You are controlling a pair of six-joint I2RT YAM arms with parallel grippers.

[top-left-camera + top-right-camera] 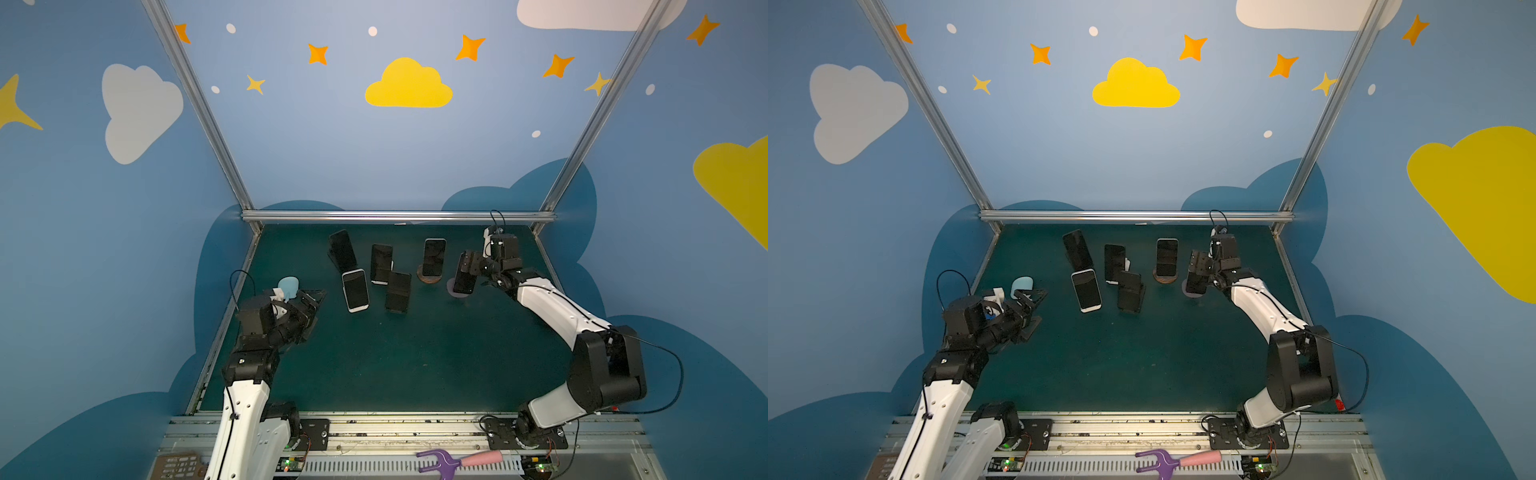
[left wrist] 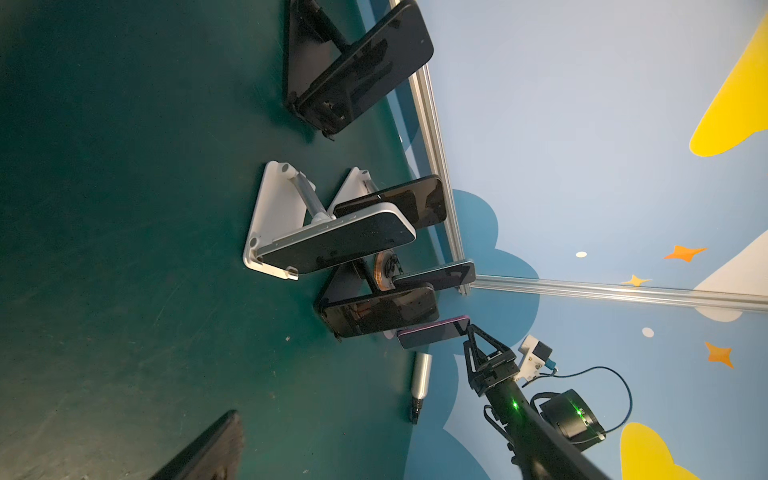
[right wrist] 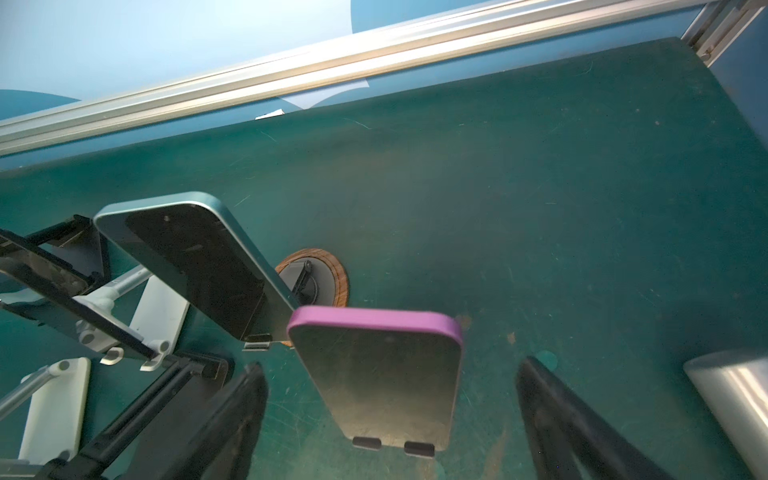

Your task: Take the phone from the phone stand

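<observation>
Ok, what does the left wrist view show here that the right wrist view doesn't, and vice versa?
Only left wrist: the right arm from outside, green lights lit. Only right wrist: two stand hooks under the purple-edged phone, a finger of the open right claw on each side. Both: that phone and the wood-rimmed round base.

- Purple-cased phone (image 3: 376,386): I read a glossy, smudged glass face and a matt, rubbery rim.
- Round stand base (image 3: 340,286): wood-grain ring (veneer or print, I cannot tell).
- Table mat (image 3: 561,187): matt, scratched, scuffed.
- Frame rail (image 3: 291,70): brushed metal, satin sheen.
</observation>
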